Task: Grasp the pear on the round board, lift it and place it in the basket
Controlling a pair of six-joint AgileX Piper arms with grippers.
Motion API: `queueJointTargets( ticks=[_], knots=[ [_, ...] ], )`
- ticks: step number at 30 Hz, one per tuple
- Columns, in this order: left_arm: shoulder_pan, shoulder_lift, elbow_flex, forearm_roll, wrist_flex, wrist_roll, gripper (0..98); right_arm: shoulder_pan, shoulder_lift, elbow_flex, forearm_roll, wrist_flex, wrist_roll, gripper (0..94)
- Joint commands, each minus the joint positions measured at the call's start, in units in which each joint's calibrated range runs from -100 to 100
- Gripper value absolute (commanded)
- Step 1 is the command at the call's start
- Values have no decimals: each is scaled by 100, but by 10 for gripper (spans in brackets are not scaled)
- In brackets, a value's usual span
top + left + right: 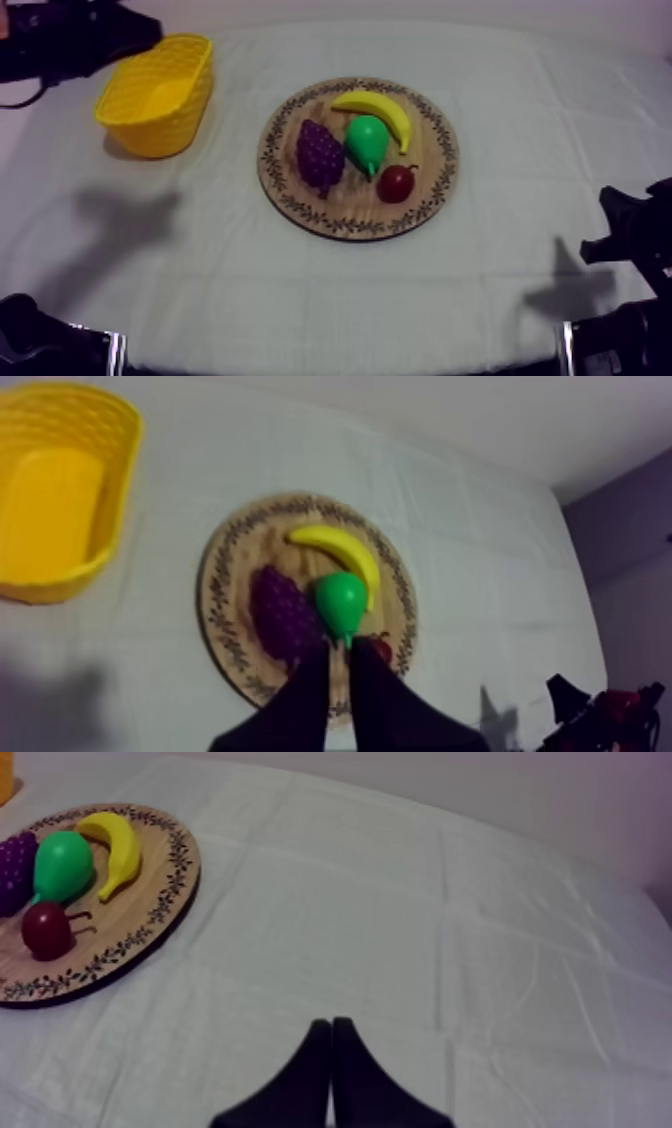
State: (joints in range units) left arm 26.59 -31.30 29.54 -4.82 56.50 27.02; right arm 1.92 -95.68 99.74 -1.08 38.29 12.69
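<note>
1. The green toy pear [366, 142] is lying on the round wooden board with a patterned rim [350, 225] at the middle of the desk [500, 290], between the purple bunch of grapes [320, 155] and the yellow banana [380, 108].
2. The yellow basket [150, 125] is standing near the far left corner.
3. The left hand [338, 648] is hovering nearly shut, its fingers slightly parted, over the board's near rim.
4. The right hand [331, 1022] is hanging clenched, grasping nothing.

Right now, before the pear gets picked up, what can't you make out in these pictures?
Left wrist view: the small red fruit is mostly hidden behind the left gripper, which also covers the near rim of the wooden board.
Left wrist view: the yellow basket is cut off by the picture edge, so part of its inside is unseen.
Right wrist view: the grapes and part of the wooden board are cut off by the edge.
</note>
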Motion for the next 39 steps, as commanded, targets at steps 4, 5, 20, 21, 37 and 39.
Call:
queueJointTargets(
  ticks=[4, 5, 20, 21, 37, 39],
  knots=[
    [400, 1228, -488, 41, -9, 174, 88, -1, 1, 4, -2, 2, -1, 3],
    [443, 1404, -555, 66, -30, 182, 88, -1, 1, 4, -2, 2, -1, 3],
    [776, 2888, -654, 318, -823, 123, 532, -1, 1, 4, -2, 2, -2, 3],
    [811, 2910, -668, 257, -832, 196, 656, -1, 1, 4, -2, 2, -2, 3],
    [977, 3197, -826, -36, -1036, 598, 884, -1, 1, 4, -2, 2, -2, 3],
    [937, 3412, -973, 67, -1021, 488, 883, -1, 1, 4, -2, 2, -2, 3]
  ],
)
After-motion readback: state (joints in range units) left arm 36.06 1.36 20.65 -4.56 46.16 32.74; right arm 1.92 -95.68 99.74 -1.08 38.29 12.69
